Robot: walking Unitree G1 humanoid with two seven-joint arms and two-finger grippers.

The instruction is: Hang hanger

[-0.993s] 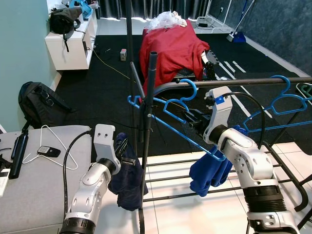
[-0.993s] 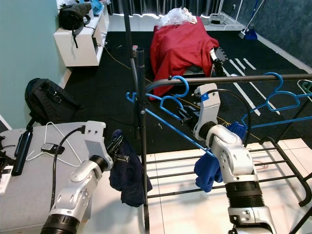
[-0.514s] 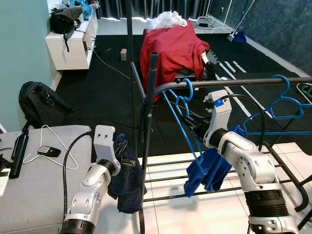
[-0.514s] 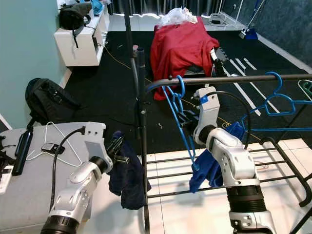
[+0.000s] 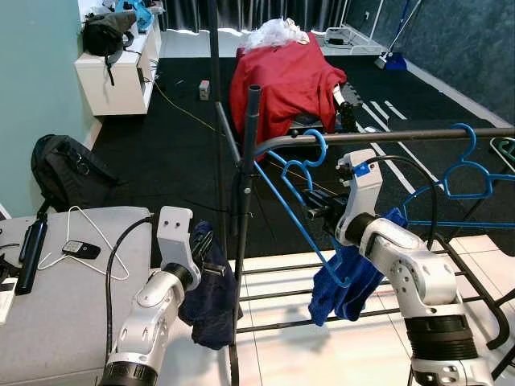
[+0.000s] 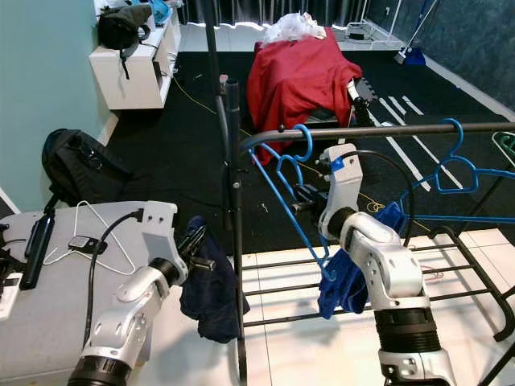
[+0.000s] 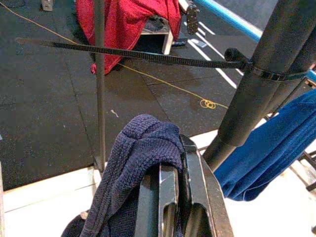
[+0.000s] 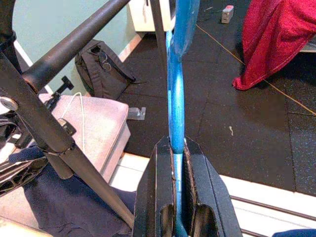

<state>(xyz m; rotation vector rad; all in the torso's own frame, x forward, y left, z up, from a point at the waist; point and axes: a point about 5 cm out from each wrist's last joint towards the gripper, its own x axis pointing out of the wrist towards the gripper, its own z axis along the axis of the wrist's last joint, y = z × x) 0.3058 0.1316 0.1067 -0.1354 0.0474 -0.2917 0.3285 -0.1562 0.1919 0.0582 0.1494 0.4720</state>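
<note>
**Hanger hooked on rail, right hand not released**

My right hand (image 6: 310, 195) is clamped on the blue hanger (image 6: 283, 201); in the wrist view both fingers (image 8: 159, 197) pinch its bar. The hook now sits over the dark rail (image 5: 386, 137) near the rack's corner post (image 5: 245, 169), around 12 o'clock from the hand. A second ago the hanger lay nearly flat across the rack; half a second ago it swung steep; now its long bar slopes down toward 5 o'clock, ending at the blue cloth (image 5: 348, 277). I read that as weight passing to the rail, so hanging is nearly done. Next: open and back off, watching for swing.

A second blue hanger (image 5: 471, 173) hangs well off at 3 o'clock.

My left hand (image 5: 201, 245) at 9 o'clock is closed on a dark navy towel (image 7: 133, 168), unchanged. A white wire hanger (image 5: 88, 237) lies on the grey surface (image 5: 56, 322).
</note>
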